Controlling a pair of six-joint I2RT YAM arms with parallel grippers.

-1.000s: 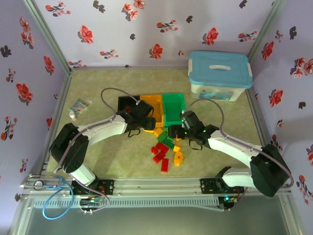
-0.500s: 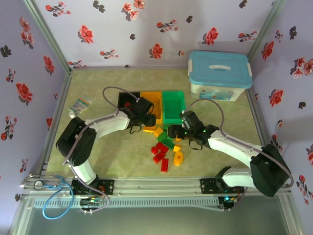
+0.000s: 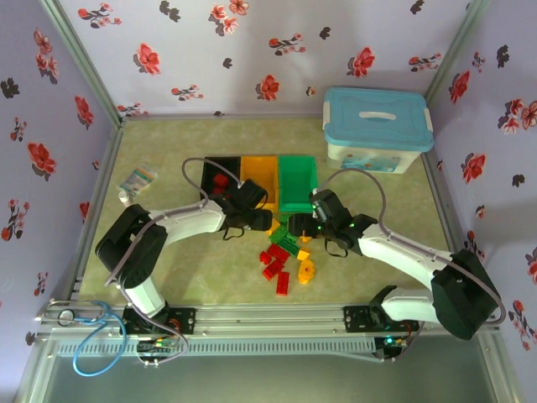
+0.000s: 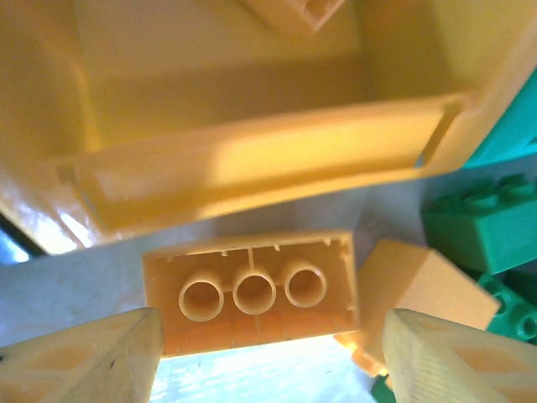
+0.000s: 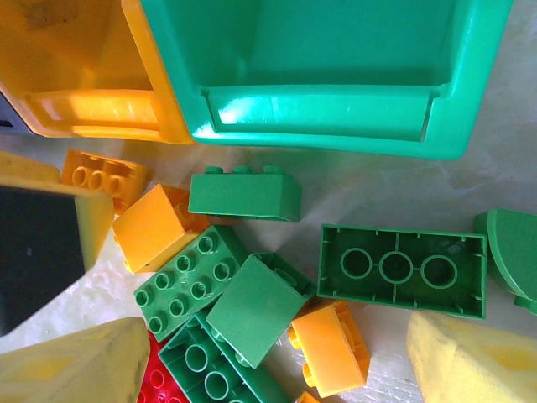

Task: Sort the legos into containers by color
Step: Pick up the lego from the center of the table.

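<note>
jaws apart on both arms. our left gripper (image 4: 270, 361) straddles an upturned yellow-orange plastic brick (image 4: 252, 290) at the table's (image 3: 168, 269) middle, just before the orange-yellow plastic bin (image 4: 252, 159). we should centre, pinch its short ends, lift above the rim. our right gripper (image 5: 277, 361) hovers over green plastic bricks (image 5: 252, 311).
</note>
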